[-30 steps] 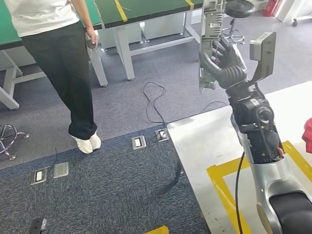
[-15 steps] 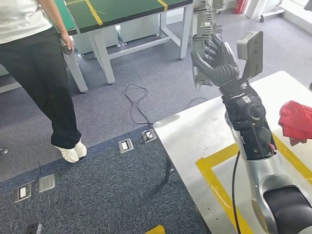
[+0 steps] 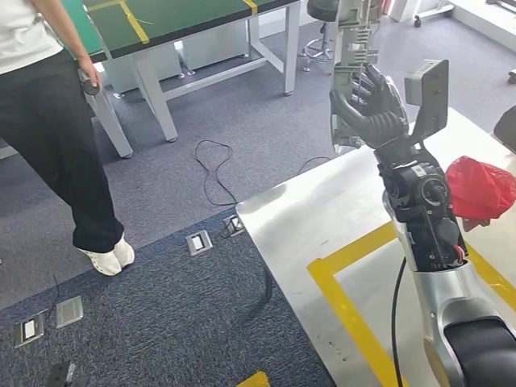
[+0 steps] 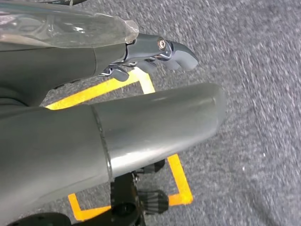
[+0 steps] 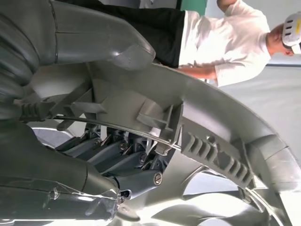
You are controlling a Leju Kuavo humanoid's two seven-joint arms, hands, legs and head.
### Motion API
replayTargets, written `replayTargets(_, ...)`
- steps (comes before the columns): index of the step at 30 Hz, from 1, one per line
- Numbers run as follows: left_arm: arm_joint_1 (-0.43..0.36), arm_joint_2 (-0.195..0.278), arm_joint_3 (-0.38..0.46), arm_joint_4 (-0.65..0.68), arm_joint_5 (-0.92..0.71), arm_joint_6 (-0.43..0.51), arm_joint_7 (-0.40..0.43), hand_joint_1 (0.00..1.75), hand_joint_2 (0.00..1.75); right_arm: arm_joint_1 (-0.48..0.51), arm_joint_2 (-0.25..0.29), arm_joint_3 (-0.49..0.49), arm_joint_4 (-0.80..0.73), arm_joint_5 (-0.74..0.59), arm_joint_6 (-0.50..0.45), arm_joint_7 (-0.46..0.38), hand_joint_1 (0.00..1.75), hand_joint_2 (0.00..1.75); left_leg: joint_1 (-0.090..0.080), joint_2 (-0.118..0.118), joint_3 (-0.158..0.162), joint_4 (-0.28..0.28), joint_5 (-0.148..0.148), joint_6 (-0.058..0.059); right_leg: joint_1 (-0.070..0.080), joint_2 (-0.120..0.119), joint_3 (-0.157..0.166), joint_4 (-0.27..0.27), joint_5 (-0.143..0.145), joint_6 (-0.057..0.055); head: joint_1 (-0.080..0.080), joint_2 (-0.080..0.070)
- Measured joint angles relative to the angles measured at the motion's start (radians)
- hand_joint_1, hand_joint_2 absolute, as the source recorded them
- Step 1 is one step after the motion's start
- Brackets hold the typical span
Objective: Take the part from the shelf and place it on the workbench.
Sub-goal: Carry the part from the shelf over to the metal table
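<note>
Above the near corner of the white table (image 3: 316, 222) with yellow tape lines, the right robot hand (image 3: 371, 101) grips a long grey ribbed plastic part (image 3: 350, 48), holding it upright in the air.

The dark fingers (image 5: 124, 160) wrap one side of the moulded part (image 5: 213, 132) and the thick grey thumb (image 5: 103, 42) presses the other, so the part is held clear of the table surface. A crumpled red bag (image 3: 477, 187) lies on the table just beside the silver forearm. The left robot hand (image 4: 156, 49) hangs over grey carpet (image 4: 255, 117) with its fingers loosely extended and nothing in them. A person in a white top and black trousers (image 3: 55, 145) stands on the carpet well apart from the table, next to a green-topped bench (image 3: 182, 20).
</note>
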Motion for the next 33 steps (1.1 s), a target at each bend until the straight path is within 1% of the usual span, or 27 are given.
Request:
replayTargets(1,0.000,0.000,0.000,0.000,0.000,0.000,0.000,0.00,0.00,0.000,0.000,-0.001,0.000,0.000,0.000,0.000,1.75,1.75,0.002,-0.008,-0.011,0.027,-0.019,-0.005,-0.001,0.006,0.001,-0.002,0.002,-0.007,-0.004,0.000)
replayTargets(2,0.000,-0.001,0.000,0.000,0.000,0.000,-0.001,0.00,0.00,-0.001,0.000,-0.001,0.000,0.001,0.000,0.000,1.75,1.75,0.004,-0.020,-0.033,0.076,-0.047,-0.009,-0.003,0.012,0.002,-0.004,0.004,-0.012,-0.009,0.000)
replayTargets(4,0.002,-0.001,0.000,0.000,0.000,0.000,-0.001,0.00,0.00,-0.001,0.000,-0.001,0.000,0.001,0.000,-0.001,1.75,1.75,0.006,-0.040,-0.102,0.221,-0.111,-0.014,-0.001,0.024,0.000,-0.004,0.006,-0.019,-0.021,0.000)
replayTargets(5,0.003,-0.001,0.000,0.000,0.000,0.000,-0.001,0.00,0.00,0.000,0.000,-0.002,0.000,0.001,0.000,-0.002,1.75,1.75,0.006,-0.043,-0.133,0.281,-0.129,-0.014,0.000,0.031,-0.001,-0.004,0.007,-0.020,-0.024,0.000)
replayTargets(6,0.003,-0.001,0.000,0.000,0.000,0.000,-0.001,0.00,0.00,0.000,0.000,-0.002,0.000,0.001,0.000,-0.001,1.75,1.75,0.005,-0.045,-0.148,0.305,-0.127,-0.012,0.001,0.039,-0.001,-0.004,0.007,-0.021,-0.026,0.000)
replayTargets(7,0.004,-0.001,0.000,0.000,0.000,0.000,-0.001,0.00,0.00,0.000,0.000,-0.002,0.000,0.001,0.000,-0.001,1.75,1.75,0.005,-0.046,-0.143,0.288,-0.107,-0.009,0.002,0.047,0.000,-0.004,0.007,-0.021,-0.028,0.000)
replayTargets(8,0.004,-0.001,0.000,0.000,0.000,0.000,-0.001,0.00,0.00,0.000,0.000,-0.002,0.000,0.001,0.000,-0.001,1.75,1.75,0.005,-0.048,-0.123,0.240,-0.076,-0.005,0.002,0.054,0.000,-0.004,0.007,-0.021,-0.029,0.000)
replayTargets(9,0.003,-0.001,0.000,0.000,0.000,0.000,-0.001,0.00,0.00,0.000,0.000,-0.002,0.000,0.001,0.000,-0.001,1.75,1.75,0.005,-0.058,-0.087,0.163,-0.038,0.001,0.002,0.062,0.000,-0.004,0.007,-0.020,-0.029,0.000)
replayTargets(10,0.002,0.000,0.000,0.000,0.000,0.000,-0.001,0.00,0.00,-0.001,0.000,-0.002,0.000,0.001,0.000,-0.001,1.75,1.75,0.004,-0.071,-0.052,0.091,-0.011,0.006,0.003,0.069,0.000,-0.003,0.008,-0.019,-0.030,0.000)
replayTargets(11,0.000,0.001,0.000,0.000,0.000,0.000,-0.001,0.00,0.00,-0.001,0.000,-0.002,0.000,0.001,0.000,-0.001,1.75,1.75,0.003,-0.082,-0.027,0.039,0.006,0.009,0.003,0.075,-0.002,-0.003,0.009,-0.016,-0.030,0.000)
replayTargets(12,0.000,0.001,0.000,0.000,0.000,0.000,-0.001,0.00,0.00,-0.002,0.000,-0.003,0.000,0.001,0.000,-0.001,1.75,1.75,0.002,-0.090,-0.010,0.003,0.016,0.011,0.002,0.080,-0.004,-0.003,0.010,-0.013,-0.030,0.000)
replayTargets(14,-0.001,0.002,0.000,0.000,0.000,0.000,-0.001,0.00,0.00,-0.001,0.000,-0.004,0.000,0.001,0.000,-0.001,1.75,1.75,0.000,-0.083,-0.005,-0.007,0.017,0.015,0.000,0.091,-0.007,-0.006,0.013,-0.002,-0.029,0.000)
replayTargets(16,-0.001,0.002,0.000,0.000,0.000,0.000,-0.001,0.00,0.00,0.000,0.000,-0.005,0.000,0.001,0.000,-0.001,1.75,1.75,0.002,-0.070,0.000,-0.018,0.022,0.025,-0.001,0.077,-0.013,0.007,0.001,0.008,-0.027,0.000)
replayTargets(17,-0.002,0.002,0.000,0.000,0.000,0.000,-0.001,0.00,0.00,-0.001,0.000,-0.006,0.000,0.001,0.000,-0.001,1.75,1.75,0.004,-0.064,0.002,-0.023,0.025,0.030,0.000,0.063,-0.025,0.036,-0.020,0.011,-0.023,0.000)
replayTargets(18,-0.002,0.002,0.000,0.000,0.000,0.000,-0.001,0.00,0.00,-0.001,0.000,-0.006,0.000,0.001,0.000,-0.001,1.75,1.75,0.005,-0.058,0.004,-0.027,0.026,0.034,0.001,0.046,-0.044,0.083,-0.049,0.013,-0.019,0.000)
replayTargets(20,-0.001,0.002,0.000,0.000,0.000,0.000,-0.001,0.00,0.00,0.000,0.000,-0.006,0.000,0.002,0.001,-0.001,1.75,1.75,0.004,-0.047,0.005,-0.027,0.026,0.037,0.000,0.033,-0.105,0.224,-0.117,0.018,-0.010,0.000)
replayTargets(21,0.000,0.001,0.000,0.000,0.000,-0.001,-0.001,0.00,0.00,0.001,0.000,-0.006,0.001,0.003,0.001,0.000,1.75,1.75,0.004,-0.041,0.005,-0.027,0.026,0.038,-0.001,0.030,-0.128,0.277,-0.133,0.021,-0.007,0.000)
replayTargets(22,0.000,0.001,0.000,0.000,0.000,-0.001,-0.001,0.00,0.00,0.003,0.000,-0.006,0.001,0.004,0.001,0.000,1.75,1.75,0.004,-0.035,0.005,-0.026,0.025,0.037,-0.003,0.028,-0.135,0.297,-0.131,0.023,-0.004,0.000)
replayTargets(23,0.000,0.000,0.000,0.000,0.000,-0.002,-0.001,0.00,0.00,0.005,0.000,-0.006,0.001,0.006,0.001,0.001,1.75,1.75,0.005,-0.031,0.006,-0.026,0.024,0.036,-0.005,0.026,-0.124,0.276,-0.113,0.025,-0.001,0.000)
replayTargets(24,0.000,-0.001,0.000,0.000,0.000,-0.003,-0.001,0.00,0.00,0.005,0.000,-0.006,0.001,0.010,0.000,0.001,1.75,1.75,0.006,-0.026,0.007,-0.023,0.022,0.034,-0.007,0.020,-0.090,0.211,-0.076,0.026,0.003,0.000)
replayTargets(25,0.000,-0.001,0.000,0.000,0.000,-0.003,-0.001,0.00,0.00,0.005,0.000,-0.006,0.000,0.014,0.000,0.001,1.75,1.75,0.007,-0.022,0.009,-0.021,0.019,0.030,-0.008,0.010,-0.050,0.131,-0.044,0.027,0.006,0.000)
replayTargets(27,-0.001,0.000,0.000,0.000,0.000,-0.003,-0.001,0.00,0.00,0.005,0.000,-0.007,0.000,0.019,0.000,0.000,1.75,1.75,0.005,-0.015,0.010,-0.016,0.014,0.021,-0.004,-0.008,0.009,0.014,-0.009,0.022,0.011,0.000)
replayTargets(28,-0.001,0.001,0.000,-0.001,-0.001,-0.004,-0.001,0.00,0.00,0.005,0.000,-0.007,0.000,0.020,0.000,0.000,1.75,1.75,0.004,-0.011,0.010,-0.015,0.013,0.017,-0.001,-0.010,0.016,-0.004,-0.010,0.018,0.011,0.000)
replayTargets(29,-0.001,0.001,0.000,-0.001,-0.001,-0.004,-0.001,0.00,0.00,0.006,0.000,-0.007,0.000,0.020,0.000,0.000,1.75,1.75,0.002,-0.007,0.009,-0.015,0.014,0.013,0.002,-0.004,0.015,-0.004,-0.010,0.012,0.009,0.000)
replayTargets(31,-0.001,0.001,0.000,-0.001,-0.002,-0.004,-0.001,0.00,0.00,0.006,0.000,-0.008,-0.001,0.021,0.000,0.001,1.75,1.75,0.003,-0.001,0.009,-0.011,0.010,0.003,0.001,0.010,0.014,-0.008,-0.004,-0.001,0.005,0.000)
replayTargets(32,-0.002,0.000,0.000,0.000,-0.002,-0.004,-0.001,0.00,0.00,0.005,0.000,-0.009,-0.001,0.021,0.000,0.001,1.75,1.75,0.004,-0.007,0.003,0.003,-0.002,-0.002,-0.001,0.015,0.014,-0.009,-0.002,-0.006,0.001,0.000)
replayTargets(33,-0.002,0.000,0.000,0.000,-0.002,-0.004,-0.001,0.00,0.00,0.005,0.000,-0.009,-0.001,0.021,0.000,0.001,1.75,1.75,0.006,-0.016,-0.013,0.038,-0.024,-0.007,-0.003,0.020,0.015,-0.011,0.001,-0.011,-0.003,0.000)
